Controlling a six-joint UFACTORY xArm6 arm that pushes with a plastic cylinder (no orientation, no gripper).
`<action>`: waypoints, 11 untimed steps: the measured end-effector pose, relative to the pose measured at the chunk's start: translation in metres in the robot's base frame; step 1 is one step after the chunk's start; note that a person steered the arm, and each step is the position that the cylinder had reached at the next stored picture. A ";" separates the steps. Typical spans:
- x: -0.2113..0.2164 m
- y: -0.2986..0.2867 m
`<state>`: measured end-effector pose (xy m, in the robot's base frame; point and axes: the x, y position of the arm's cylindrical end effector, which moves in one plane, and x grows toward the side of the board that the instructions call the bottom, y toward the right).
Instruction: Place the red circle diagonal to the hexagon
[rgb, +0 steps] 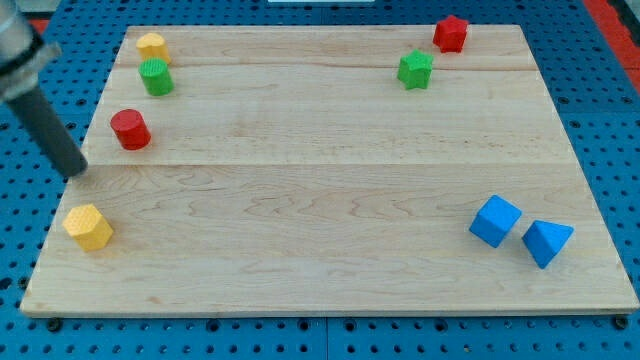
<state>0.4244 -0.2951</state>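
The red circle (130, 130) is a short red cylinder near the board's left edge. The yellow hexagon (89, 226) lies below it and a little to the left, near the bottom left corner. My tip (76, 173) rests on the board at the left edge, below and left of the red circle and above the hexagon. It touches neither block.
A green cylinder (155, 76) and a yellow block (151, 45) sit at the top left. A green star (415, 69) and a red star (451, 33) sit at the top right. A blue cube (495, 220) and a blue wedge (546, 241) sit at the bottom right. The wooden board (330, 230) lies on a blue pegboard.
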 end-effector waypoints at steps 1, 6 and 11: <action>-0.051 -0.006; -0.008 0.194; 0.079 0.064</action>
